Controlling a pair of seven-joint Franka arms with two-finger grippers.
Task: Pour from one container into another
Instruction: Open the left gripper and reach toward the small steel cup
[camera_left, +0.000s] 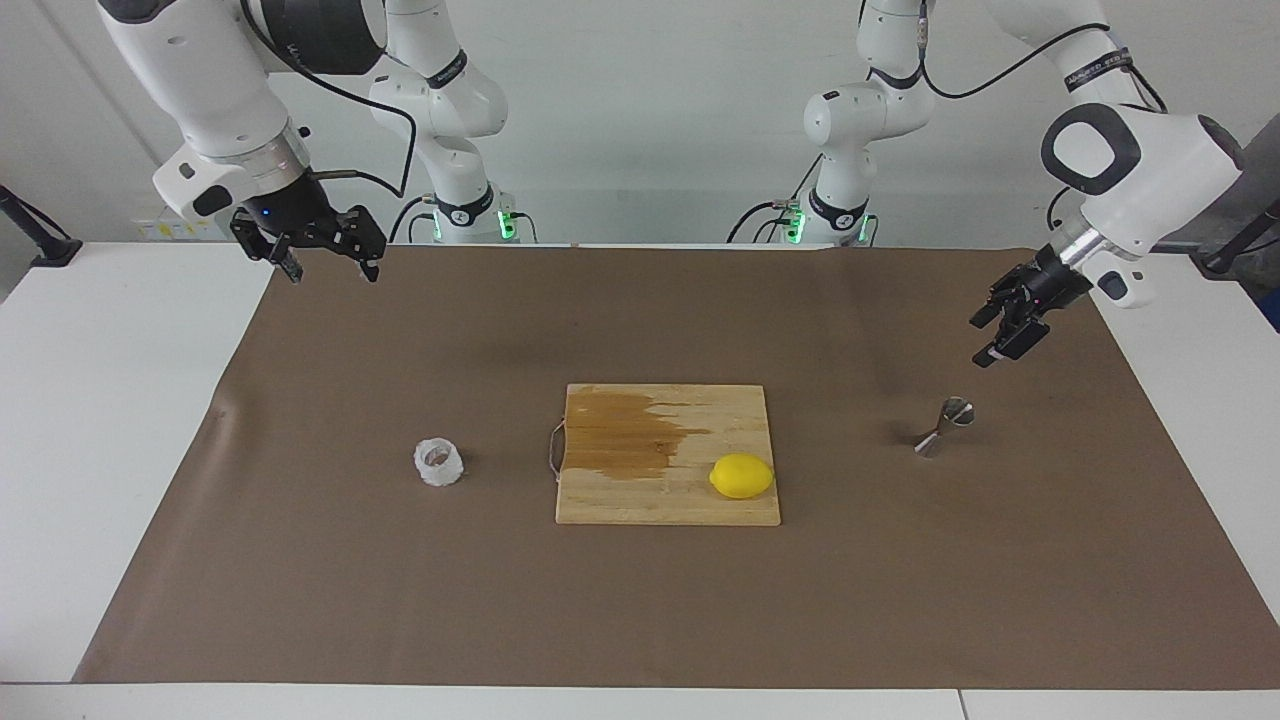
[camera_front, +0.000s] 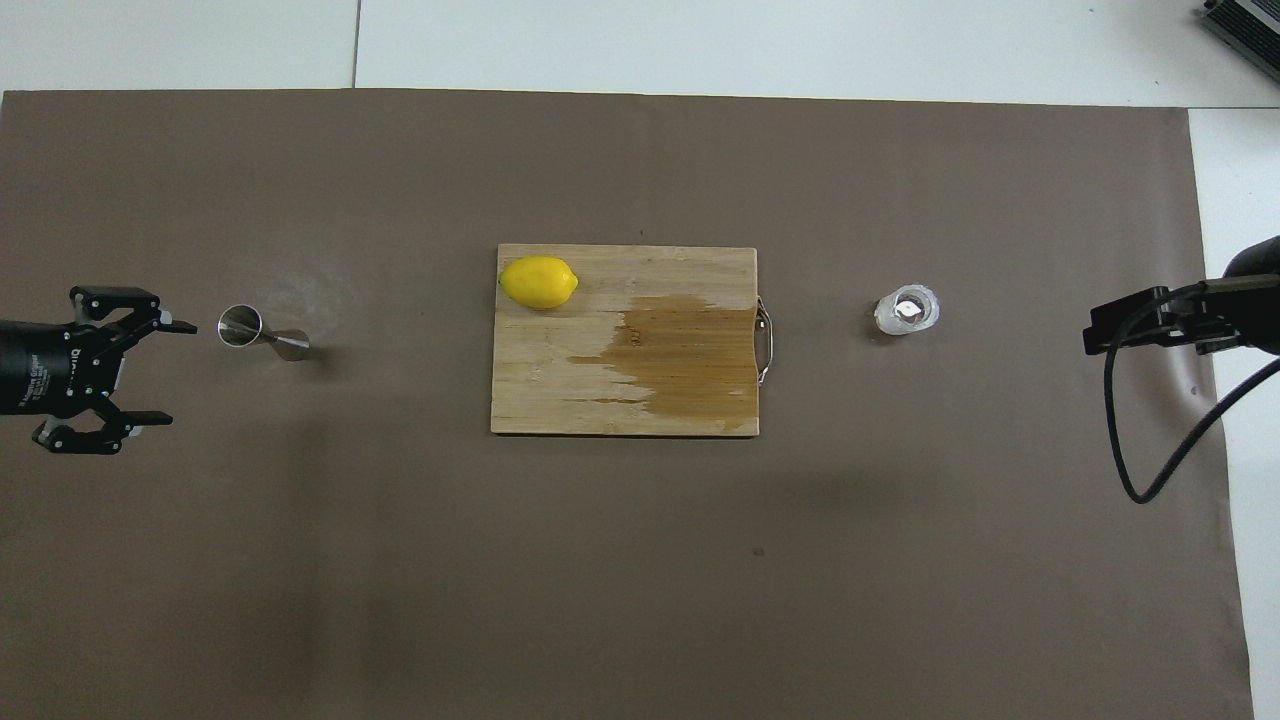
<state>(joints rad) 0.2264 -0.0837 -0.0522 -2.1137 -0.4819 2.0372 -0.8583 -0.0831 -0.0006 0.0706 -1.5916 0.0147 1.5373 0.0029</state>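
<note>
Both grippers hang spread and empty: left gripper (camera_front: 150, 372) beside the jigger (camera_front: 262, 333), right gripper (camera_left: 328, 257) well apart from the cup (camera_left: 438, 461), nothing yet grasped.

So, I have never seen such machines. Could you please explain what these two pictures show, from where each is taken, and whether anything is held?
These are two robot arms at a table; each ends in a two-finger gripper. One picture faces the robots from across the table; the other looks down from above their own end.

On the brown mat lies a cutting board with a dark wet-looking stain and a lemon. A small whitish cup stands toward the right arm's end, a steel jigger toward the left arm's end.

Nothing is held. The left gripper hangs open in the air beside the jigger; the right gripper is open too, raised over the mat's edge.
</note>
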